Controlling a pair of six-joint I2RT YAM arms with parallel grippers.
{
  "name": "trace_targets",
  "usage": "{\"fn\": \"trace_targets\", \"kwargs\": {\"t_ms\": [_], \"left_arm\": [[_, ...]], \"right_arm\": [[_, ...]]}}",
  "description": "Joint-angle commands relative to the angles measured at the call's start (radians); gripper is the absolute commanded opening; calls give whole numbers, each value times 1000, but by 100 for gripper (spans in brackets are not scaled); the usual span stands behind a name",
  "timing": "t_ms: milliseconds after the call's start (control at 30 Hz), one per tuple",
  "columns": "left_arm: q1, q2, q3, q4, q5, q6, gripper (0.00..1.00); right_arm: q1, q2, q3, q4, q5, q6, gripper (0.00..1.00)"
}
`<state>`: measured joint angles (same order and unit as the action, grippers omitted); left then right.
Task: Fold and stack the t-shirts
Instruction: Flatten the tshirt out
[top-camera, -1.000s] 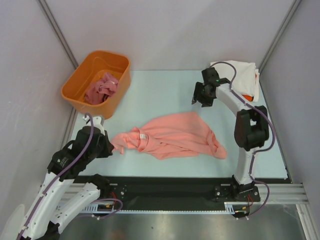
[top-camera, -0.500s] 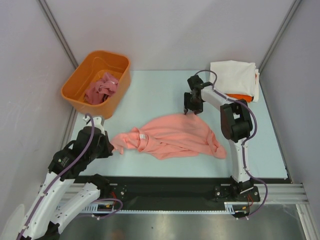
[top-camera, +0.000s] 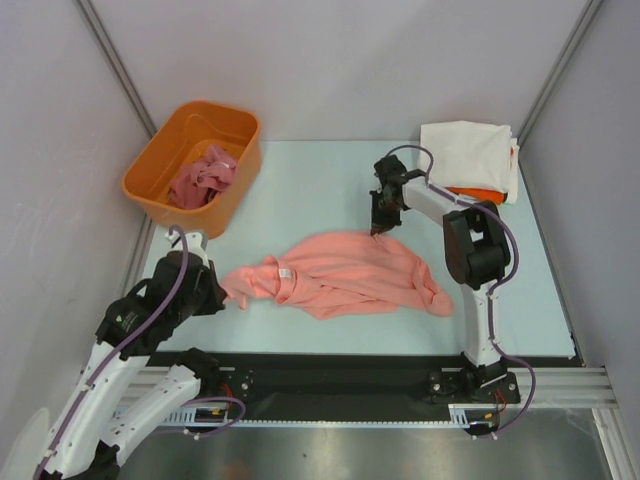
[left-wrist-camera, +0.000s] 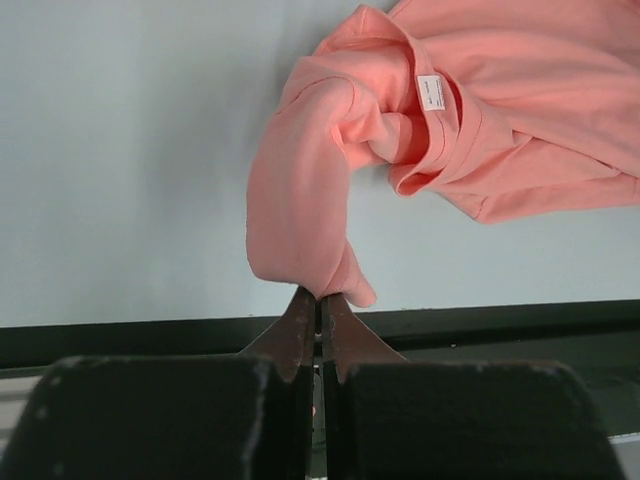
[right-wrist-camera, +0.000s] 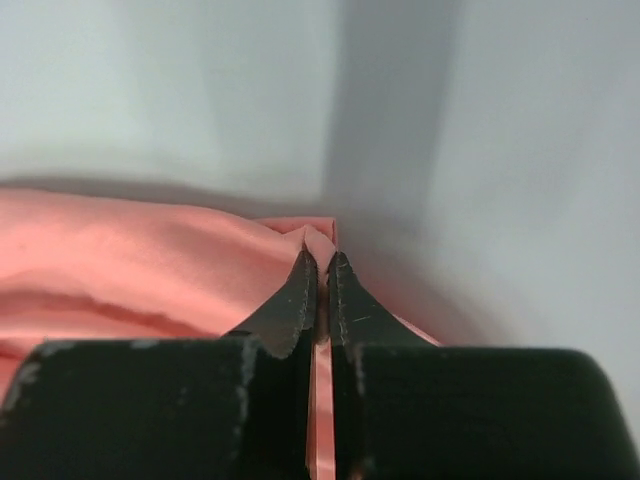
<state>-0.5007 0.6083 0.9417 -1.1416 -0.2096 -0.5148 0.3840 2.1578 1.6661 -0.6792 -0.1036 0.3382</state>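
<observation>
the salmon-pink t-shirt (top-camera: 345, 270) lies crumpled mid-counter (top-camera: 310, 190). the left pincer (left-wrist-camera: 320, 297) is pressed together on a fold of cloth at the shirt's left end; the right pincer (right-wrist-camera: 320, 258) pinches its far edge. the rose-pink t-shirt (top-camera: 203, 177) sits in the orange tub (top-camera: 232, 190). the cream-white t-shirt (top-camera: 468, 150) lies folded on the orange t-shirt (top-camera: 470, 192) in the far right corner.

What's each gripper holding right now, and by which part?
Both hold the salmon-pink t-shirt: the left gripper pinches its bunched left end, and the right gripper pinches a corner of its far edge.
</observation>
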Motion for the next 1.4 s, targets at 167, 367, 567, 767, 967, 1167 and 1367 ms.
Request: {"fn": "trace_targets", "kwargs": {"t_ms": [167, 367, 567, 767, 967, 1167, 1367], "left_arm": [[7, 120, 359, -4, -103, 71, 0], [7, 165, 601, 97, -166, 199, 0], [7, 136, 735, 253, -145, 297, 0], [7, -19, 666, 603, 1, 465, 0], [7, -116, 543, 905, 88, 561, 0], [7, -168, 496, 1049, 197, 628, 0], [7, -193, 418, 1247, 249, 647, 0]], "right_arm": [[-48, -436, 49, -20, -24, 28, 0], [-50, -860, -46, 53, 36, 39, 0], [-48, -1255, -143, 119, 82, 12, 0], [-50, -1559, -207, 119, 157, -21, 0], [-48, -1667, -217, 121, 209, -65, 0], [-48, -1714, -178, 144, 203, -77, 0], [-50, -1748, -175, 202, 206, -97, 0]]}}
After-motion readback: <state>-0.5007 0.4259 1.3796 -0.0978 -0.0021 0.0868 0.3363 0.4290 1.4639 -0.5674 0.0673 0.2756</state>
